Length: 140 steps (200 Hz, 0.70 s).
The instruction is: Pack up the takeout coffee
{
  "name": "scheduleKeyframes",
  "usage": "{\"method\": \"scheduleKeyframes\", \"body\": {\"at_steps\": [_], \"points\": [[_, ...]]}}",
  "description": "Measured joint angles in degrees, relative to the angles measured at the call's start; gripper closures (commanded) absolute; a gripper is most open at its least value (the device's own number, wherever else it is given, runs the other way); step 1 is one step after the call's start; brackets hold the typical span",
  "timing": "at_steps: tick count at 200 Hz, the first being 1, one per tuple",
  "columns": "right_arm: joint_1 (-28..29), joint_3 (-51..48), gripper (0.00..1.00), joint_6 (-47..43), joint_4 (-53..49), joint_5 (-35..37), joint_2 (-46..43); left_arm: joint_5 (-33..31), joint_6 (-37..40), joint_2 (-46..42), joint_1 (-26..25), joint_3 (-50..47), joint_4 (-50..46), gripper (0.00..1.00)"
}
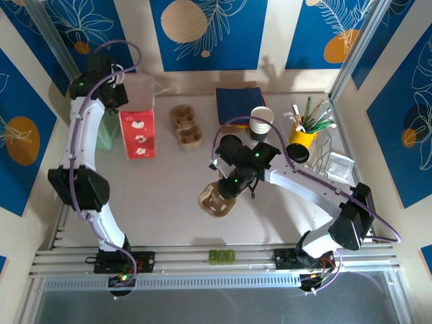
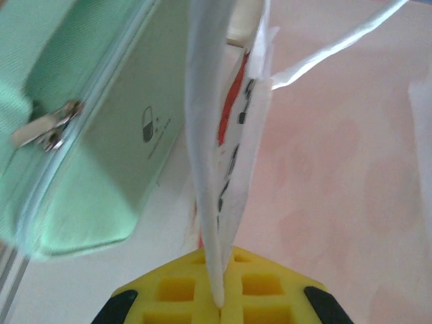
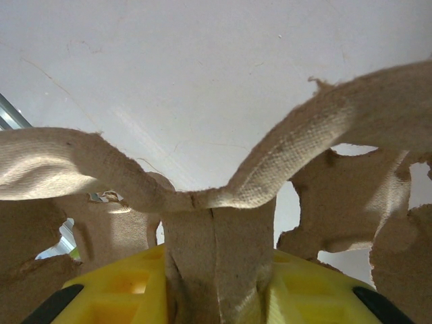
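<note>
The takeout coffee shows from above as a black round lid, standing right of centre beside the yellow cup. My right gripper is left of it, mid-table, shut on the centre post of a brown pulp cup carrier. In the right wrist view the carrier is squeezed between the yellow pads, its rim arching above. My left gripper is at the far left, shut on the top edge of a red-and-white paper bag. The left wrist view has that thin white bag edge pinched in the gripper.
A mint green pouch lies left of the bag. A second pulp carrier sits mid-back, a blue napkin stack behind a stack of paper cups. A yellow cup of sticks and a wire rack stand right.
</note>
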Motion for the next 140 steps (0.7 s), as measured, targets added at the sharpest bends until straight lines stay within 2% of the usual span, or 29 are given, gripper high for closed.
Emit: {"method": "scheduleKeyframes", "body": {"at_steps": [63,140], "points": [[0.13,0.09,0.71,0.02,-1.42,-0.15,-1.73,3.96,-3.89,-20.0,0.0,-16.35,-1.73,0.98],[0.17,3.21,0.71,-0.02,-6.1,0.33,-2.21,13.84,-12.79,-38.45,-1.38,-34.88,-2.8,1.0]]}}
